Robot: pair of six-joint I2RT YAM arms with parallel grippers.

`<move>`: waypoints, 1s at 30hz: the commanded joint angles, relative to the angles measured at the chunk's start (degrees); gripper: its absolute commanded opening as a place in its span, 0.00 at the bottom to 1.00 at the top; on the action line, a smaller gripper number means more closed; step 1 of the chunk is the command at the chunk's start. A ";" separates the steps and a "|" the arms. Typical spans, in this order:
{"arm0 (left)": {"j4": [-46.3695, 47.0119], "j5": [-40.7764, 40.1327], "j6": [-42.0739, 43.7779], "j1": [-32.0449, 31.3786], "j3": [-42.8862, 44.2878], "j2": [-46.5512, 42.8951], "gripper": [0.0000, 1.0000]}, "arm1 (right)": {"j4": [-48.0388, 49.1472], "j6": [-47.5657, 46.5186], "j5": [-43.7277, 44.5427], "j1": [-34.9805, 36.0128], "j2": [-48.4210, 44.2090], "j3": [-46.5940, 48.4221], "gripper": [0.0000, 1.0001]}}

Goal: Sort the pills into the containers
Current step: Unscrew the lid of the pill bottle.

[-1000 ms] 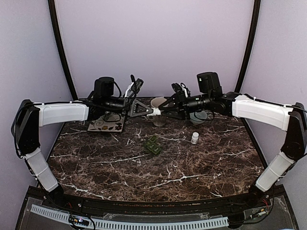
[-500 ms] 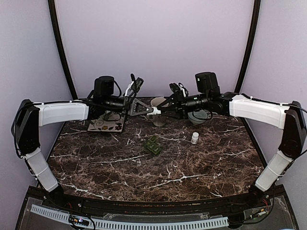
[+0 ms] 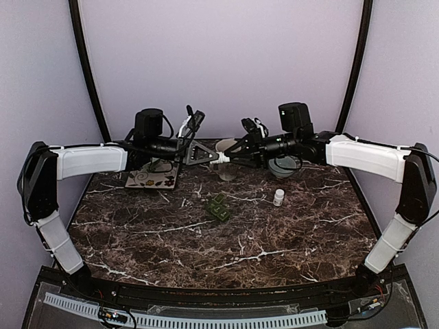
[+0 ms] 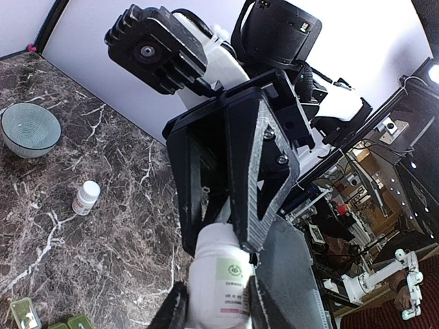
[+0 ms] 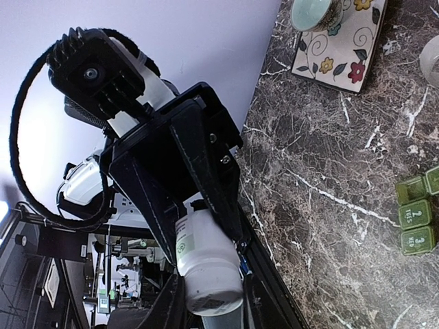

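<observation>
A white pill bottle (image 3: 221, 160) hangs in the air at the back middle, held from both ends. My left gripper (image 3: 204, 156) is shut on it from the left, and my right gripper (image 3: 231, 159) is shut on it from the right. In the left wrist view my left gripper (image 4: 216, 301) clamps the labelled bottle (image 4: 219, 277), and the other gripper's black fingers (image 4: 264, 171) close on its far end. In the right wrist view my right gripper (image 5: 206, 301) clamps the bottle (image 5: 206, 264). A green pill organizer (image 3: 219, 207) lies on the table.
A clear cup (image 3: 226, 171) stands under the bottle. A small white bottle (image 3: 278, 197) stands to the right. A grey bowl (image 3: 285, 166) is at the back right. A floral tray (image 3: 152, 179) with a cup on it is at the back left.
My right arm has shifted slightly to the left. The bottle stays held between both grippers; the left arm has not moved.
</observation>
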 commanded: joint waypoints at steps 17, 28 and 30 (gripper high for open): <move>29.00 3.58 -22.13 -0.16 -4.18 3.14 0.05 | -3.17 -22.99 2.65 -0.11 -2.22 3.93 0.04; 38.24 5.74 -32.04 -0.16 -4.18 5.16 0.05 | -6.88 -40.63 12.23 0.41 -7.96 1.80 0.02; 38.87 6.26 -33.04 -0.12 -4.10 5.42 0.05 | -8.22 -43.39 14.25 1.04 -8.42 2.25 0.01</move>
